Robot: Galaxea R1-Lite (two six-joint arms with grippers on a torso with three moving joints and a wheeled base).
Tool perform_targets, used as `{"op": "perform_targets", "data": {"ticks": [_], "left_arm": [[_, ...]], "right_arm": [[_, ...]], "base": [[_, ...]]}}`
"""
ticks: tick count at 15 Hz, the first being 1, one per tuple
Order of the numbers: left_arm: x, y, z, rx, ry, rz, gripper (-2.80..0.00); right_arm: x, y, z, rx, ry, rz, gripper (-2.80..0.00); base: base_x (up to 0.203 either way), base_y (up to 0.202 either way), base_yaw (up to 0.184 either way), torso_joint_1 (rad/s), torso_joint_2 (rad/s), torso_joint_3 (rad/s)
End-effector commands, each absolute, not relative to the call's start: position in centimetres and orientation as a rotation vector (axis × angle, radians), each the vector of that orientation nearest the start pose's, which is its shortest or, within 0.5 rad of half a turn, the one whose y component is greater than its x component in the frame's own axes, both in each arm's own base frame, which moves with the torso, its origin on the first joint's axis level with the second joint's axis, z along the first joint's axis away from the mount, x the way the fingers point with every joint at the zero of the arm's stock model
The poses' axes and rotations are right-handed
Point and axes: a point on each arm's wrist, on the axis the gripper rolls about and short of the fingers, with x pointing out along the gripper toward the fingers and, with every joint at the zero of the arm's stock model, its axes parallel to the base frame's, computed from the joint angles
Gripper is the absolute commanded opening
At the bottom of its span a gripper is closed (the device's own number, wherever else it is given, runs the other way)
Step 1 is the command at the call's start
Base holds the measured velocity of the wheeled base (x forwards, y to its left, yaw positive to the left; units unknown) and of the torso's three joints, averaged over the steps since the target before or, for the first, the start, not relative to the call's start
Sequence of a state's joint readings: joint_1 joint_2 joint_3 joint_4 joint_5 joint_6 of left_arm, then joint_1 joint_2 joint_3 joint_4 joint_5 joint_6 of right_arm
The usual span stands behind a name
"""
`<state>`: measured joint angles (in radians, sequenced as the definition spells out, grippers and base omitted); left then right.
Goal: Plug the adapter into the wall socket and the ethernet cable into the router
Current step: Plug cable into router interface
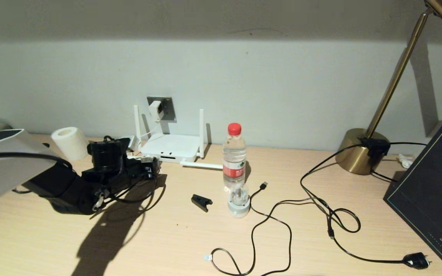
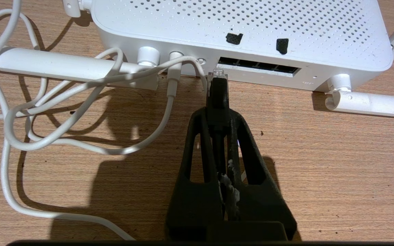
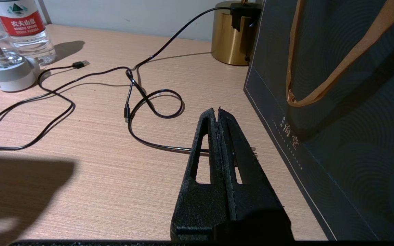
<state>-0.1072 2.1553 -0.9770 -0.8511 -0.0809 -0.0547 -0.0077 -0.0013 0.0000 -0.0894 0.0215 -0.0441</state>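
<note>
Head view: one router [image 1: 172, 147] against wall, four white antennas, two upright, two folded down. One adapter [image 1: 155, 110] seated in wall socket [image 1: 166, 109], above router. Left gripper [image 1: 152, 167] low on table, just before router's port edge. One water bottle [image 1: 234, 158], one brass lamp [image 1: 363, 150].

Left wrist view: left gripper [image 2: 218, 114] pinching ethernet cable [image 2: 218, 99] plug; clear tip at router [image 2: 245, 34] port row, not inserted.

Right wrist view: right gripper [image 3: 218, 112] parked, fingers pressed together, holding nothing, beside one dark bag [image 3: 347, 112].
</note>
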Motion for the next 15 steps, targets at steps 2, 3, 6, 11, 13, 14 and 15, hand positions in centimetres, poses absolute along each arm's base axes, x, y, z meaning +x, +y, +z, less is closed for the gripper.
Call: {"op": "perform_targets", "data": {"ticks": [2, 3, 6, 11, 13, 14, 15], "left_arm": [[39.69, -4.52, 8.48, -0.043, 0.327, -0.181, -2.8], [39.68, -4.52, 8.52, -0.043, 0.326, -0.181, -2.8], [39.71, -4.53, 8.43, -0.043, 0.327, -0.182, -2.8], [39.95, -4.87, 8.19, -0.042, 0.329, -0.191, -2.8], [40.05, -4.88, 8.17, -0.042, 0.327, -0.191, -2.8], [40.17, -4.9, 8.2, -0.042, 0.324, -0.192, -2.8], [40.23, -4.9, 8.28, -0.042, 0.321, -0.191, -2.8]], "right_arm": [[-2.05, 0.07, 7.54, -0.045, -0.057, 0.014, -2.8], [-2.05, 0.07, 7.54, -0.045, -0.057, 0.014, -2.8], [-2.05, 0.07, 7.54, -0.045, -0.057, 0.014, -2.8], [-2.05, 0.06, 7.53, -0.045, -0.057, 0.013, -2.8], [-2.05, 0.06, 7.54, -0.045, -0.057, 0.013, -2.8], [-2.05, 0.07, 7.54, -0.045, -0.057, 0.014, -2.8], [-2.05, 0.07, 7.54, -0.045, -0.057, 0.013, -2.8]], "base": [[0.0, 0.0, 0.0, 0.0, 0.0, 0.0], [0.0, 0.0, 0.0, 0.0, 0.0, 0.0], [0.0, 0.0, 0.0, 0.0, 0.0, 0.0], [0.0, 0.0, 0.0, 0.0, 0.0, 0.0], [0.0, 0.0, 0.0, 0.0, 0.0, 0.0], [0.0, 0.0, 0.0, 0.0, 0.0, 0.0], [0.0, 0.0, 0.0, 0.0, 0.0, 0.0]]}}
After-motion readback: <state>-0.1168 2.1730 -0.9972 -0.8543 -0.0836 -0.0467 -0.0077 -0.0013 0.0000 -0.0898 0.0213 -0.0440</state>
